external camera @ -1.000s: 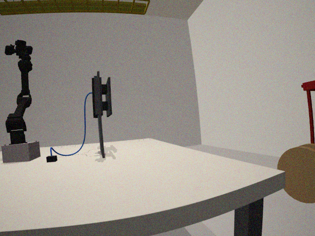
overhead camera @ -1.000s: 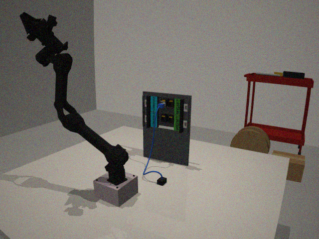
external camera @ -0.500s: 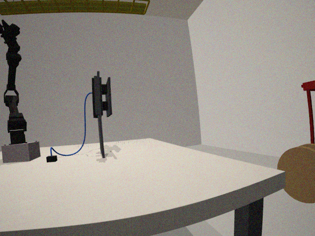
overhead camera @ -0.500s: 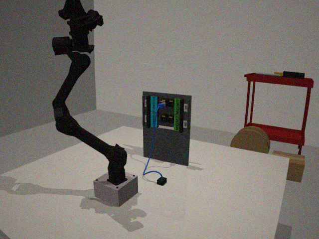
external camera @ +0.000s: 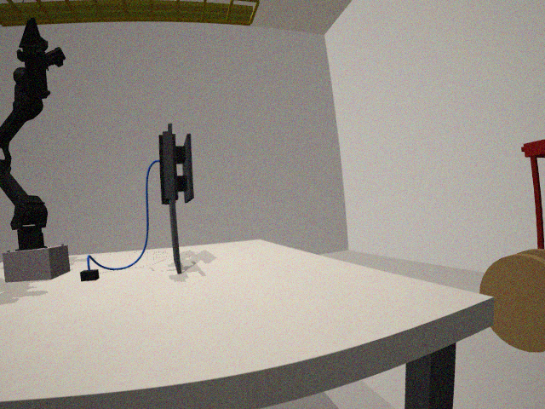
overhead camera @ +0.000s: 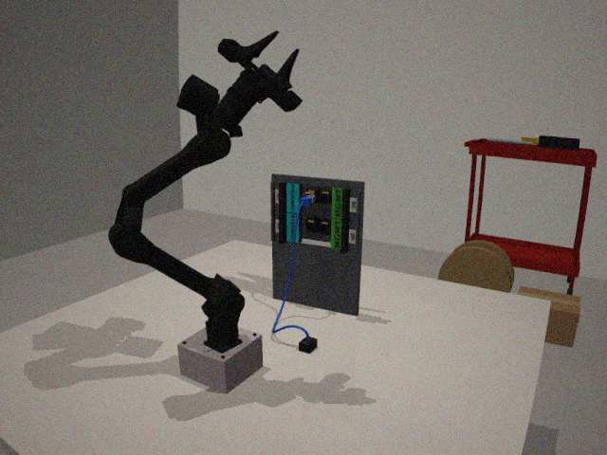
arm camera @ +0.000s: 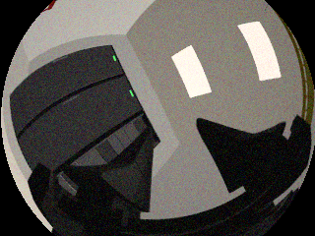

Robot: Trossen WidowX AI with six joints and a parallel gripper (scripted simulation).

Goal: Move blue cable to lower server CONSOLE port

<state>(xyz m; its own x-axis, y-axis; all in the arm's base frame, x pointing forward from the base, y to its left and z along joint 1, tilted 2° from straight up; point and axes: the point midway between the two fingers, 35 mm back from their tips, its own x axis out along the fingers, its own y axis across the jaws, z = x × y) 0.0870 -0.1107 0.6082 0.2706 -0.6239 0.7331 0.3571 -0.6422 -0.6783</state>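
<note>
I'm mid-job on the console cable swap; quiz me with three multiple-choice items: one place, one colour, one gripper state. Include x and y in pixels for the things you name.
1. Where is the blue plug?
A) In the lower server
B) In the upper server
C) On the table

2. What colour is the cart?
A) Red
B) Green
C) White

3. How does the gripper stand?
A) Shut on the plug
B) Shut on nothing
C) Open

1 B: the blue plug (overhead camera: 307, 200) sits in the upper row of ports, with the cable (overhead camera: 292, 254) (external camera: 146, 211) hanging from it.
2 A: the cart (overhead camera: 531, 149) (external camera: 536, 193) has red trays and posts.
3 C: the fingers of the gripper (overhead camera: 287, 41) (arm camera: 174, 147) stand apart, with nothing between them.
</note>
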